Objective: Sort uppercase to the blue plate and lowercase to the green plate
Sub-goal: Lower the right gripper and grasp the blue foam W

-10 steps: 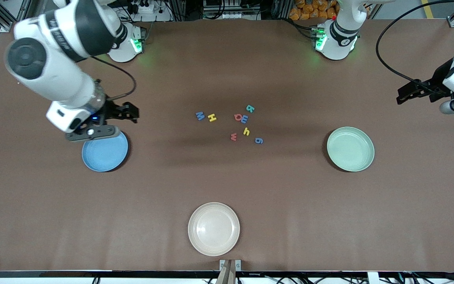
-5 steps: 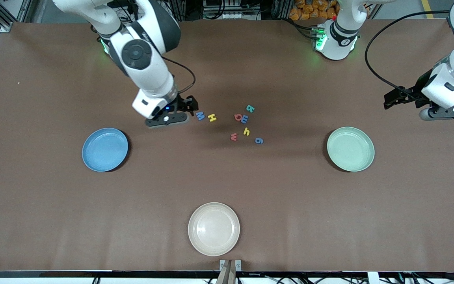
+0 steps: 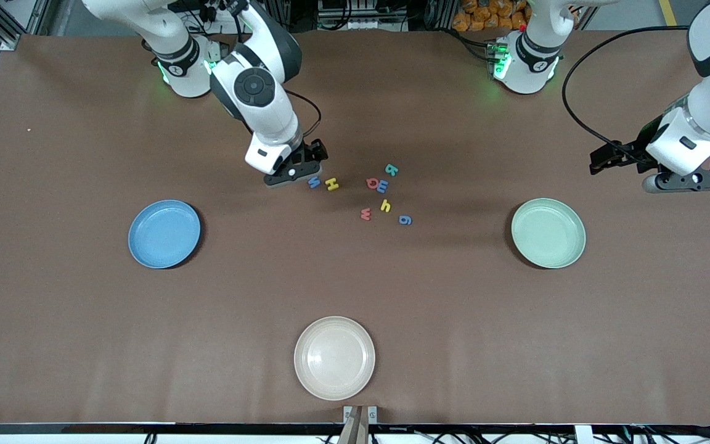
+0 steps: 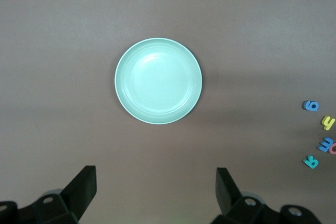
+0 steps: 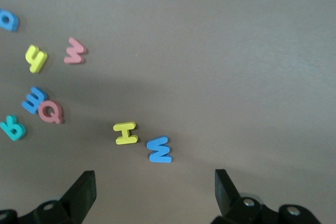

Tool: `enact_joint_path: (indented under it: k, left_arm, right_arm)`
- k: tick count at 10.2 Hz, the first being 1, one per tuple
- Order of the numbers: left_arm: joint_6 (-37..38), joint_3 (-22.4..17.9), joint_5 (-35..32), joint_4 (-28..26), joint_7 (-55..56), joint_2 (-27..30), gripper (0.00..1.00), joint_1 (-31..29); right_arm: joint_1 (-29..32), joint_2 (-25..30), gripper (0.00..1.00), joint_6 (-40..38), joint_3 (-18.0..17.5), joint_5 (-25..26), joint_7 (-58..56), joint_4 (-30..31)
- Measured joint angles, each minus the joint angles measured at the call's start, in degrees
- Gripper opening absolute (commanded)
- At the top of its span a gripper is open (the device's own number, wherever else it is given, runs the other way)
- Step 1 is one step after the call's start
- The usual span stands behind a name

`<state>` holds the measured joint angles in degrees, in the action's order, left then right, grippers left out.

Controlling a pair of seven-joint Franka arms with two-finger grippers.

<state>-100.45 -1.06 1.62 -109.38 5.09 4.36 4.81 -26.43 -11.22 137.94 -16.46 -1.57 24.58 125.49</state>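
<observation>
The letters lie mid-table: blue M, yellow H, red Q, teal R, blue m, yellow h, red w, blue g. My right gripper is open and empty, still well above the table near the blue M, which shows just ahead of its gap. The blue plate and green plate hold nothing. My left gripper is open and empty, above the table near the green plate.
A cream plate sits near the front edge of the table. The yellow H lies right beside the blue M. The red Q touches the blue m.
My right arm has swung from over the blue plate to the letters and come partway down near the blue M. My left arm has drifted a little toward the table's middle.
</observation>
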Motion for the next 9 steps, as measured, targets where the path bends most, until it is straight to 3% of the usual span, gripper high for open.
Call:
enact_joint_path:
  k: [2, 9]
  left_arm:
    - [-0.75, 0.03, 0.0, -0.63, 0.0, 0.0, 1.0, 0.02]
    - [-4.65, 0.52, 0.06, -3.79, 0.0, -0.16, 1.0, 0.36]
  right_arm:
    - [-1.4, -1.76, 0.87, 3.73, -0.25, 1.17, -0.56, 2.67]
    - [-3.92, -10.29, 0.77, 10.62, -0.27, 1.56, -0.61, 2.95]
